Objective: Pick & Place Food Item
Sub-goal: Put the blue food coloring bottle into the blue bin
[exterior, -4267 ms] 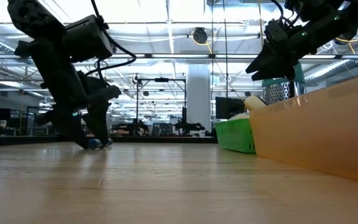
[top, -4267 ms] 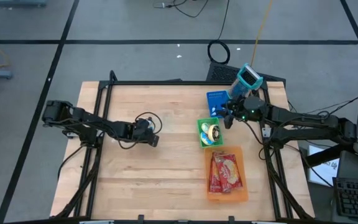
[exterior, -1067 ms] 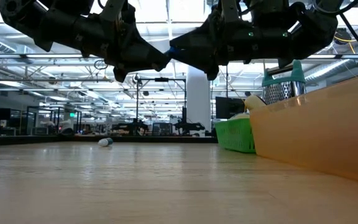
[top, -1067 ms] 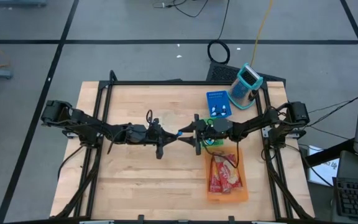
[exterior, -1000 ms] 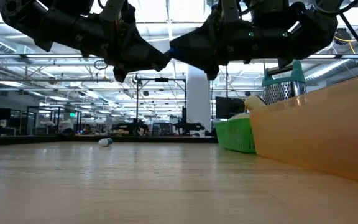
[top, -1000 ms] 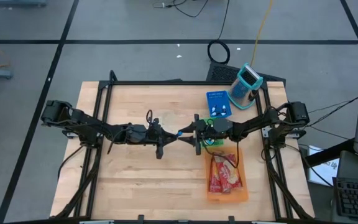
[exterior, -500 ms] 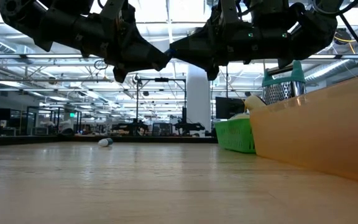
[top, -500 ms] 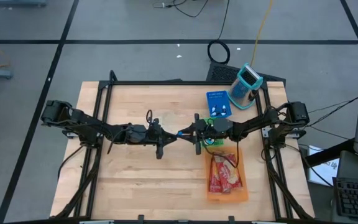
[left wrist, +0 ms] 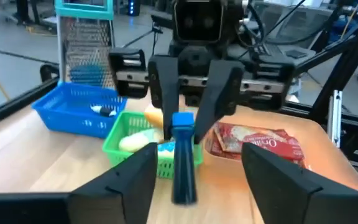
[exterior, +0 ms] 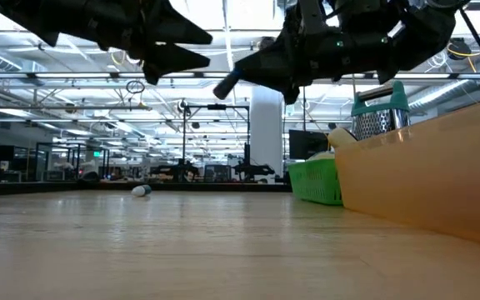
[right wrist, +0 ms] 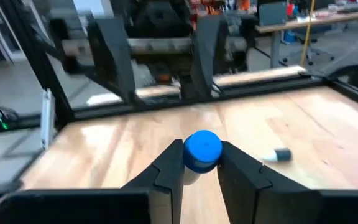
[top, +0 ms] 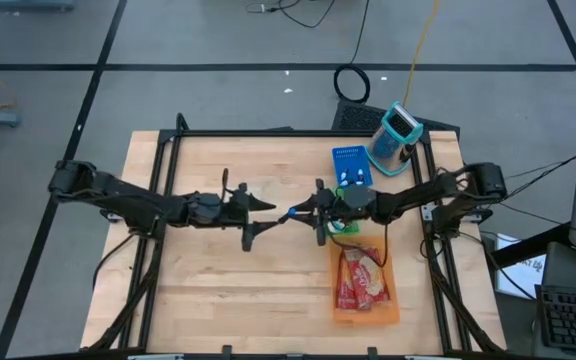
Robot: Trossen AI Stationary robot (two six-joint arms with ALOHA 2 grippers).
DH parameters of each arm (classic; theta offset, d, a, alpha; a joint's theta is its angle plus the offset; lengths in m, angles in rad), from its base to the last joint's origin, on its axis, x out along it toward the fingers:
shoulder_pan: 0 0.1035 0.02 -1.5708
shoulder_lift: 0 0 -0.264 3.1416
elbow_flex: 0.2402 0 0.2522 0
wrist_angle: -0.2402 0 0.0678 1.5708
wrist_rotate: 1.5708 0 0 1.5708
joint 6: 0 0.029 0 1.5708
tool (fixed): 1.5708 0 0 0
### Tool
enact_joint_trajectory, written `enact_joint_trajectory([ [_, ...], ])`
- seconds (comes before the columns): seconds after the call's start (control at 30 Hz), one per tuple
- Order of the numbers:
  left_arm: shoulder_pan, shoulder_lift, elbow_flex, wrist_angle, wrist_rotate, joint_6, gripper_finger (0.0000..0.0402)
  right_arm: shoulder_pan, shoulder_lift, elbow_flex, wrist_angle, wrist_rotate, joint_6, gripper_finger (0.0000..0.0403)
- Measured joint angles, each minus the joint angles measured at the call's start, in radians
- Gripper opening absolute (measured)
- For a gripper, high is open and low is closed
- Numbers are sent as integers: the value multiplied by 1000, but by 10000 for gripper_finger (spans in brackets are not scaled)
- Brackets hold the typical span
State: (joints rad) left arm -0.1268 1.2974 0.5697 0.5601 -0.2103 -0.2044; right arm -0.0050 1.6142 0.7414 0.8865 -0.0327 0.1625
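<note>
— While both arms meet over the middle of the table [top: 218, 270], who has the blue-capped marker [top: 293, 213]?
— The right gripper [top: 301, 211] pinches it (up in the air).
— And the left gripper [top: 258, 215]?
— Its fingers are spread apart, holding nothing, just beside the marker.

Blue-capped tube [left wrist: 182, 155] held at a slant above the table, mid-air.

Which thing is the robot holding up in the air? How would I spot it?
Look above the middle of the wooden table, where the two arms meet. The right gripper pinches a thin dark stick with a blue cap; it is the only thing held off the table.
</note>
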Motion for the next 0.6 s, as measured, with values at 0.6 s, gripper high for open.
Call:
enact_joint_trajectory([
  [0.6, 0, -49, 0, -241, -80, -71, 257, -125, -433, -50, -664, 294, -124, 67],
])
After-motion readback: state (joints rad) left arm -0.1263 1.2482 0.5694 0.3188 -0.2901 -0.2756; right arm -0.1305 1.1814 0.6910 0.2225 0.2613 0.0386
